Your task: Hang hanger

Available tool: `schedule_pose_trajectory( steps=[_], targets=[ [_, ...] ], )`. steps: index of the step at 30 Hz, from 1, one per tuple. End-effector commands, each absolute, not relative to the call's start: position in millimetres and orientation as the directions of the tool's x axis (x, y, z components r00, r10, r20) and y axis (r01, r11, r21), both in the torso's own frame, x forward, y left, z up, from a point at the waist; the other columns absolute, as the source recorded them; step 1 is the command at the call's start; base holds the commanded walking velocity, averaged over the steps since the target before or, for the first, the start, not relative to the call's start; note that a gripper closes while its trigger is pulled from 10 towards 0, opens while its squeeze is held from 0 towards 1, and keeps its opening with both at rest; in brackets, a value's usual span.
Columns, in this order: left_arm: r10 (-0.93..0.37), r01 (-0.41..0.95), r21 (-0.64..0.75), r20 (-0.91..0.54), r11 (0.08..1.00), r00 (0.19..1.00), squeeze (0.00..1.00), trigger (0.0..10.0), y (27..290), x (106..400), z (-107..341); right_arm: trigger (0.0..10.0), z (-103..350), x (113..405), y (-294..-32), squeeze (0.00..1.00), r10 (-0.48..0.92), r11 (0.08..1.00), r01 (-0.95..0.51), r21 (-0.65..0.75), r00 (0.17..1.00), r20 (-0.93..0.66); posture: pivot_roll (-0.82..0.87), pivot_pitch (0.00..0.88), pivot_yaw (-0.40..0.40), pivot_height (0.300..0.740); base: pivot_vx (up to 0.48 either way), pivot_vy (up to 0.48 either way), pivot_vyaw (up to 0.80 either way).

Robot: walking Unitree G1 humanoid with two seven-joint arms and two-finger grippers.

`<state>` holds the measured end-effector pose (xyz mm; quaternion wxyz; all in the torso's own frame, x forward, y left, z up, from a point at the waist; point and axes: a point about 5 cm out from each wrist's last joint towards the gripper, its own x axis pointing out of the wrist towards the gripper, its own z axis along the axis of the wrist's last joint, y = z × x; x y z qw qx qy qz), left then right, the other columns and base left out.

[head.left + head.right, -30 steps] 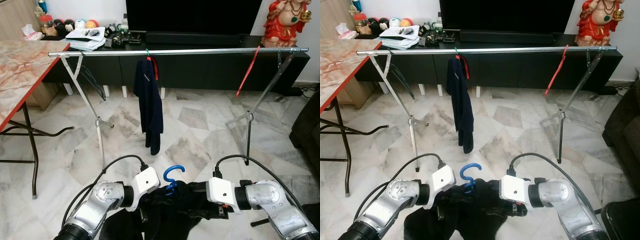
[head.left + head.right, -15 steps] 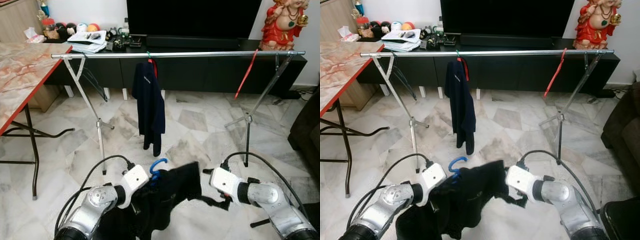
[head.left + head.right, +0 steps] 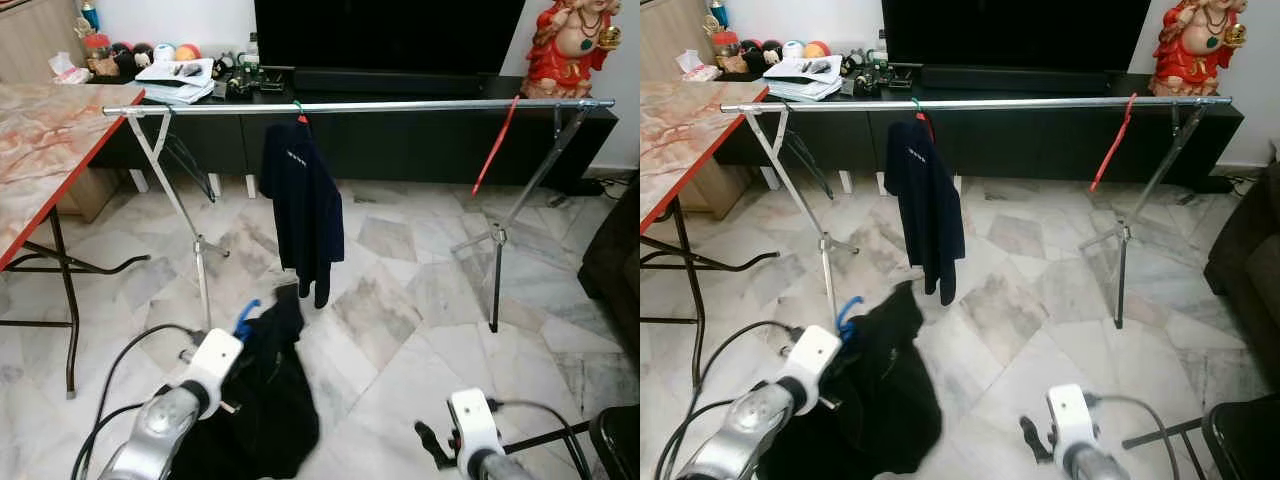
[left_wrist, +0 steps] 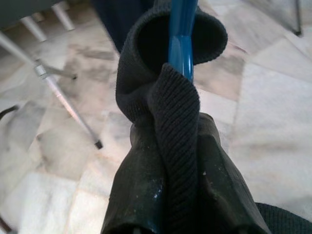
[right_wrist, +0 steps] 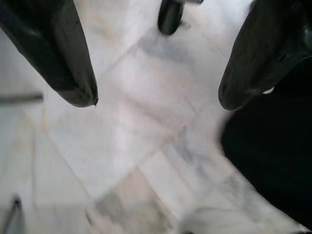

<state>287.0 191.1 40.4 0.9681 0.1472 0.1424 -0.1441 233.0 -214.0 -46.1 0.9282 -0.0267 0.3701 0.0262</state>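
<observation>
A blue hanger [image 3: 245, 318] carries a black knit garment [image 3: 265, 400] that droops toward the floor at lower left. My left gripper [image 4: 173, 146] is shut on the hanger's neck through the garment's collar [image 4: 170, 97]. The hook [image 4: 181, 34] points toward the metal clothes rail [image 3: 350, 105] across the room. On that rail hang a navy garment [image 3: 303, 205] and an empty red hanger [image 3: 495, 145]. My right gripper [image 5: 156, 97] is low at the bottom right, open, with only marble floor between its fingers [image 5: 58, 53].
A marble-topped table with a red edge [image 3: 40, 130] stands at the left. Behind the rail is a black TV cabinet [image 3: 400, 140] with a red statue [image 3: 565, 45]. A dark sofa [image 3: 615, 250] sits at the right. The rail's legs [image 3: 200, 270] stand on the floor.
My right gripper has let go of the black garment and dropped low. The left gripper has swung left with the hanger, and the garment now hangs from it alone.
</observation>
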Motion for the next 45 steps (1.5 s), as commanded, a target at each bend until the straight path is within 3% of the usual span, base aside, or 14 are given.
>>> schedule_pose_trajectory(
  steps=[1,4,12,17,24,45],
  targets=[
    [-0.225,0.287,0.248,-0.252,0.925,0.941,0.0,10.0,195,287,50,10.0,-55,222,-212,0.0,0.003,1.0,-0.007,-0.003,0.706,-0.708,-0.05,0.075,0.028,0.74,0.0,0.0,0.0],
    [-0.212,0.271,0.245,-0.242,0.931,0.947,0.0,10.0,197,279,47,10.0,-63,211,-208,0.0,-0.021,1.0,0.031,0.001,0.685,-0.729,-0.04,0.068,0.026,0.74,0.0,0.0,0.0],
    [-0.028,0.062,0.171,-0.197,0.983,0.98,0.0,10.0,220,240,43,10.0,-80,184,-199,0.0,-0.068,0.99,0.141,0.03,0.639,-0.766,-0.03,0.071,0.01,0.74,0.0,0.0,0.0],
    [-0.036,0.064,0.13,-0.21,0.989,0.977,0.0,10.0,219,226,40,10.0,-84,175,-200,0.0,-0.087,0.99,0.139,0.0,0.624,-0.776,-0.03,0.057,0.017,0.74,0.115,0.0,0.0],
    [-0.055,0.075,0.092,-0.199,0.993,0.978,0.0,10.0,214,237,46,10.0,-87,170,-194,0.0,-0.088,0.989,0.15,0.005,0.612,-0.786,-0.06,0.034,0.043,0.74,0.361,0.0,0.0],
    [-0.07,0.084,0.052,-0.227,0.995,0.971,0.0,10.0,212,230,47,10.0,-95,153,-198,0.0,-0.076,0.997,0.058,-0.053,0.547,-0.834,-0.07,0.0,0.043,0.74,0.432,0.0,0.0]
  ],
)
